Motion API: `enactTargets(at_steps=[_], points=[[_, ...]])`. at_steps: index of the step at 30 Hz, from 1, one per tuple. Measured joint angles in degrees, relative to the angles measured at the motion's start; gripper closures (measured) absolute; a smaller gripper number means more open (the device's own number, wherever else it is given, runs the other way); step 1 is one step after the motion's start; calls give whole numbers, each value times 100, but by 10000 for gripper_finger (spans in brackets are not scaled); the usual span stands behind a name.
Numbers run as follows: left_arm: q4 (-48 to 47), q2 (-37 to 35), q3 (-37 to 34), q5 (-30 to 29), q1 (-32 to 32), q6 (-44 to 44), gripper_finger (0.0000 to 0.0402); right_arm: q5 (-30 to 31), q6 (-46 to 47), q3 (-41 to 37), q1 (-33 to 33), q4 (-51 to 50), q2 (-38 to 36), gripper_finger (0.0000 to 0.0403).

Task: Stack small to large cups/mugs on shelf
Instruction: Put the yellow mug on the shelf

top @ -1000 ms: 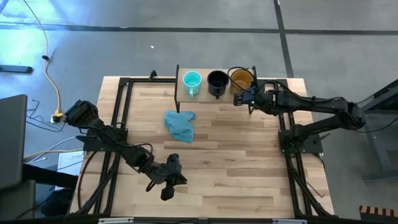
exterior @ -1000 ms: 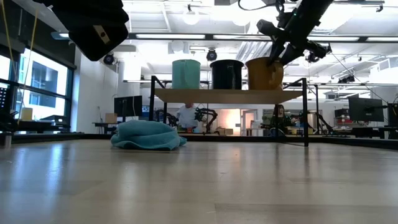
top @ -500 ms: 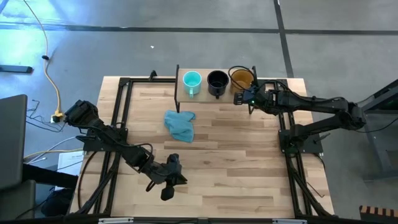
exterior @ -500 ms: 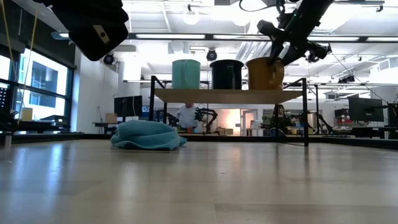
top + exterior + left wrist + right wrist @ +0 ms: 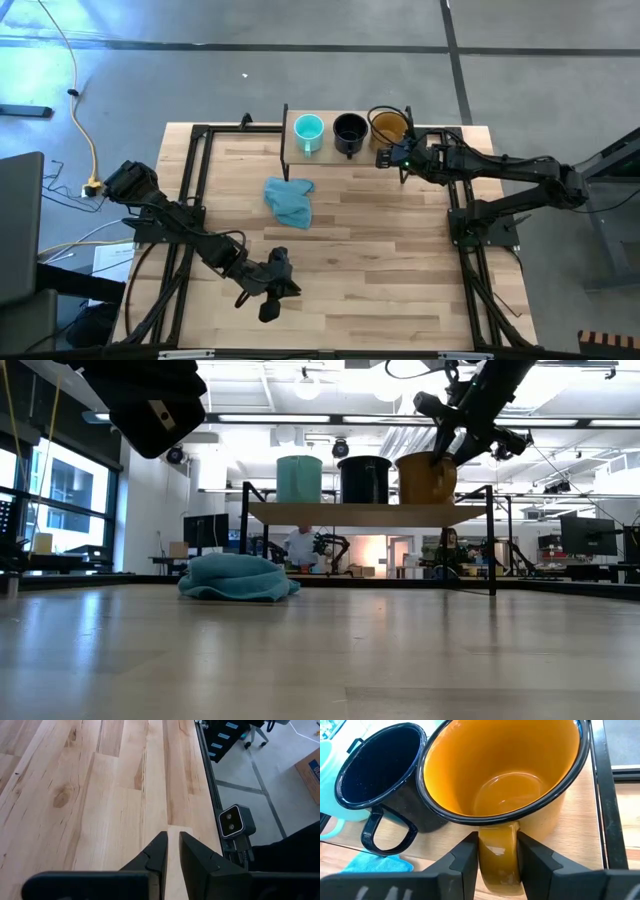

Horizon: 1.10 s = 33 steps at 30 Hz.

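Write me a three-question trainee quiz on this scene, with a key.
1. True or false: the turquoise mug, black mug and amber mug all stand on the shelf.
2. Whose handle is the right end effector at? A turquoise mug, B black mug, C amber mug.
3. Name the soft item lying on the table in front of the shelf.
Key: 1 true. 2 C. 3 the blue-teal cloth.
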Motion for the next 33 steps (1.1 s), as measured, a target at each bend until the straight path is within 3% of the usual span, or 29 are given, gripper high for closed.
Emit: enactTargets(at_steps=[33], points=[[1,1,2,-4,-4,-40,364,-94,177,-7,20,2,0,265]])
